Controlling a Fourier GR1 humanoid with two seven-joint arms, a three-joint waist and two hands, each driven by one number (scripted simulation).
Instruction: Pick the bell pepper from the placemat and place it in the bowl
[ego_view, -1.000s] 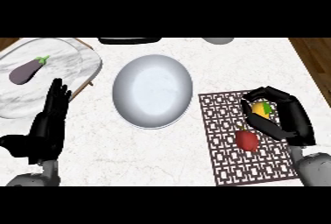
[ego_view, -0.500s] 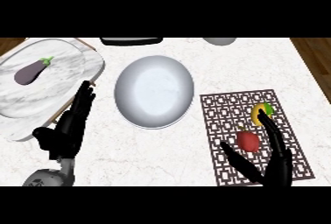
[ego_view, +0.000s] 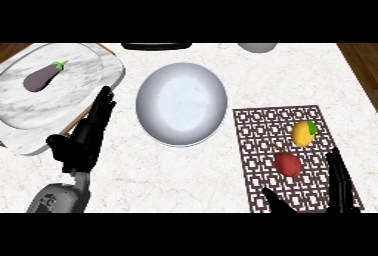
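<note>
Left of the left hand (ego_view: 83, 141), and touching its outer edge, lies a marble tray (ego_view: 88, 65) with an eggplant (ego_view: 43, 79) beyond the fingertips. The left hand is released, fingers straight and pointing away from the robot, holding nothing. Just right of its fingertips sits the bowl (ego_view: 181, 104), which holds nothing. Further right, the placemat (ego_view: 258, 150) lies under the right hand (ego_view: 338, 186). The bell pepper (ego_view: 288, 164), red with a dark stem, rests on the placemat just left of the right hand's fingers (ego_view: 334, 167) and ahead of the thumb, not touching either. A yellow fruit (ego_view: 303, 133) lies beyond the pepper, ahead of the fingertips. The right hand is released, fingers extended, grasping nothing.
</note>
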